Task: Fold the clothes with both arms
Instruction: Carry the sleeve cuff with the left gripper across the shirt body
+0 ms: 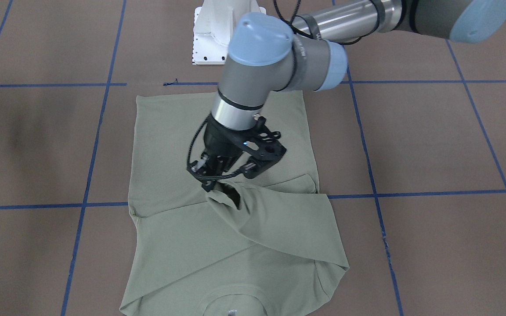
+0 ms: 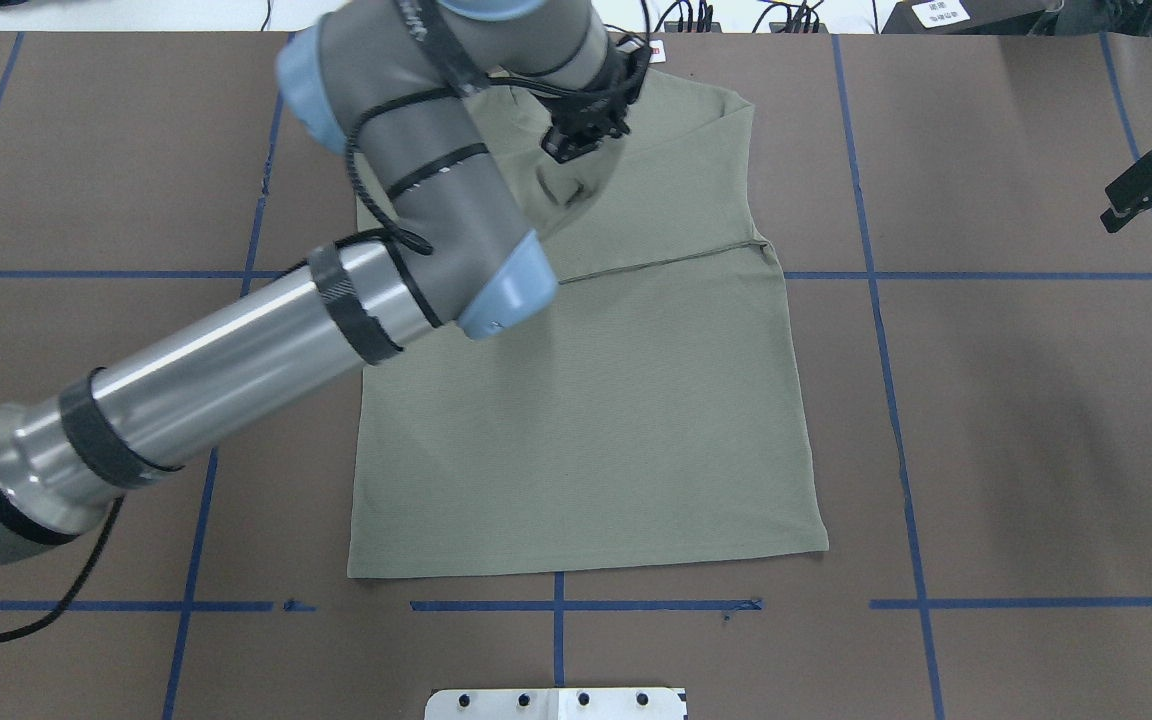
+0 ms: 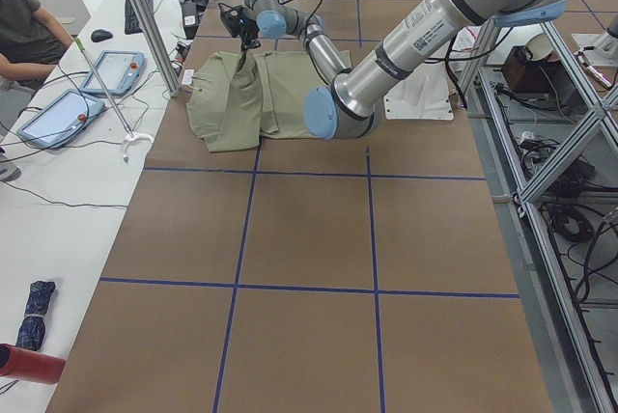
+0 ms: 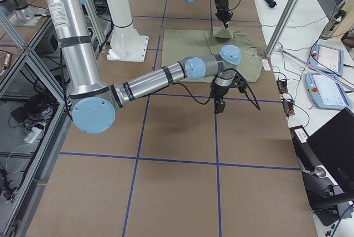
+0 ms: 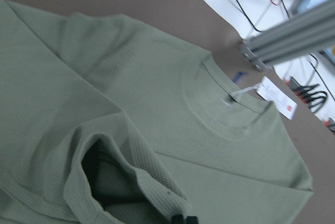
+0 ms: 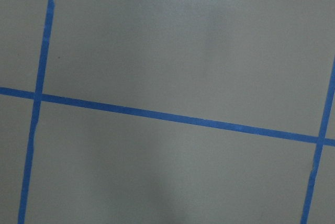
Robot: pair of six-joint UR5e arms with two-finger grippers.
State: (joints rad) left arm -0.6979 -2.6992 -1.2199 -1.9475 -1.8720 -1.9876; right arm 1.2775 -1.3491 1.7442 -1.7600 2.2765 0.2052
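Note:
The pale sage-green shirt (image 1: 182, 145) lies flat on the brown table, collar (image 1: 231, 303) at the far edge from the robot. It also shows from overhead (image 2: 616, 400) and in the left wrist view (image 5: 157, 77). Its white hang tag (image 5: 276, 97) lies by the collar. My left gripper (image 1: 212, 184) is shut on a sleeve cuff (image 1: 229, 195) and holds it lifted over the shirt's chest, the sleeve draped across the body. My right gripper (image 2: 1141, 190) hangs above bare table off the shirt's right side; it is open. Its wrist view shows only table and tape.
The white pedestal (image 1: 211, 35) stands at the robot's side of the table. Blue tape lines (image 6: 172, 116) grid the brown surface. An operator (image 3: 24, 17) sits at the side bench with tablets (image 3: 48, 114). Aluminium frame posts (image 3: 145, 17) stand along the far edge.

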